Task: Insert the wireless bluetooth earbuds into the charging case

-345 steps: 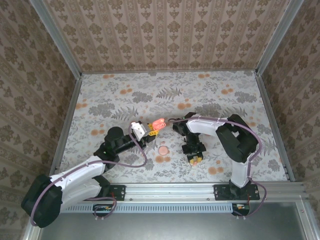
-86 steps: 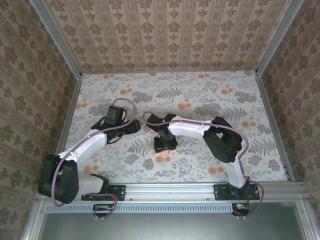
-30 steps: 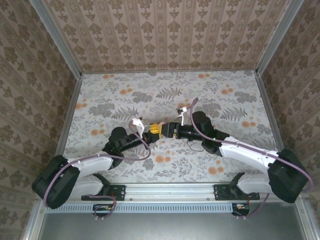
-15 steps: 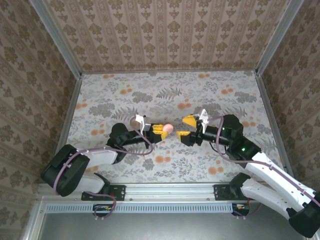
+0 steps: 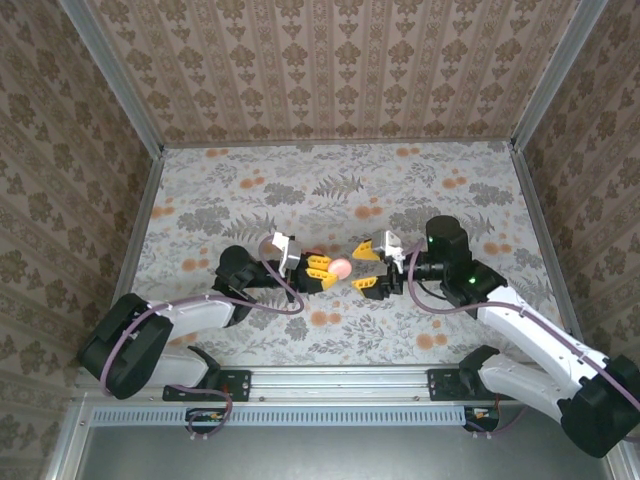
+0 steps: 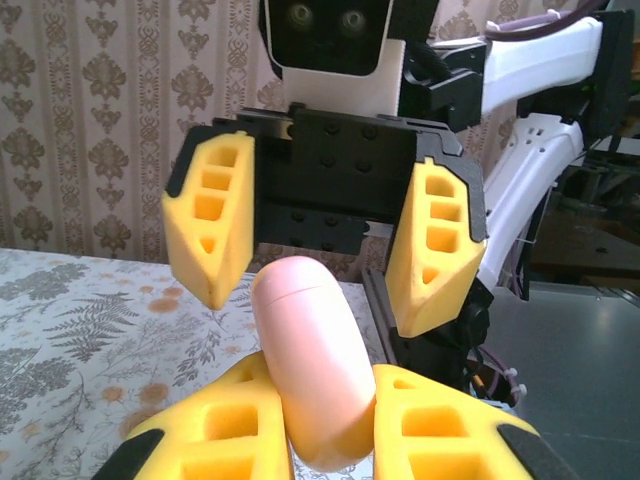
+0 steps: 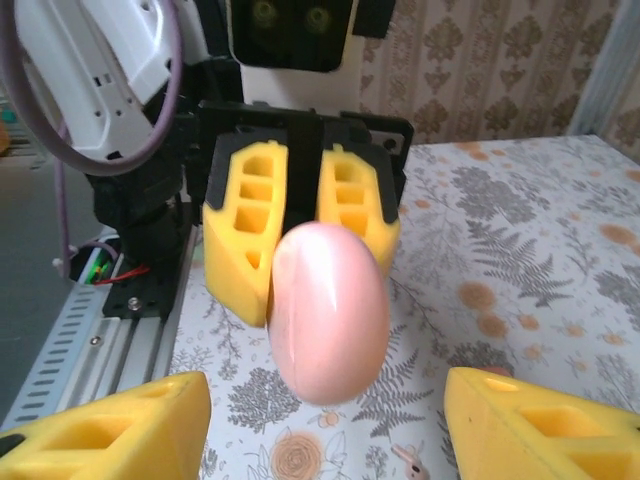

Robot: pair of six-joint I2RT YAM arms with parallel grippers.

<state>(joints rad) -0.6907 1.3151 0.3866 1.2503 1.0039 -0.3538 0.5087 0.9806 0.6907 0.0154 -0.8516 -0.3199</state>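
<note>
The charging case (image 5: 341, 267) is a smooth salmon-pink pill with its lid down. It juts out of my left gripper (image 5: 322, 268), which is shut on its lower end, held above the table. In the left wrist view the case (image 6: 308, 365) rises between my yellow fingers (image 6: 210, 440). My right gripper (image 5: 368, 268) faces it from the right, open, its fingers on either side of the case's tip and clear of it. In the right wrist view the case (image 7: 328, 310) hangs ahead of my open right gripper (image 7: 325, 430). A tiny pinkish piece (image 7: 408, 460), seemingly one earbud, lies on the table below.
The floral tabletop (image 5: 250, 200) stretches behind both arms, with metal rails (image 5: 135, 240) at the sides and patterned walls around it. The near rail with the arm bases (image 5: 340, 382) runs along the front edge.
My right gripper has drawn back from the left gripper to the right, then turned to face the case, and its jaws have narrowed a little. The left gripper keeps hold of the case.
</note>
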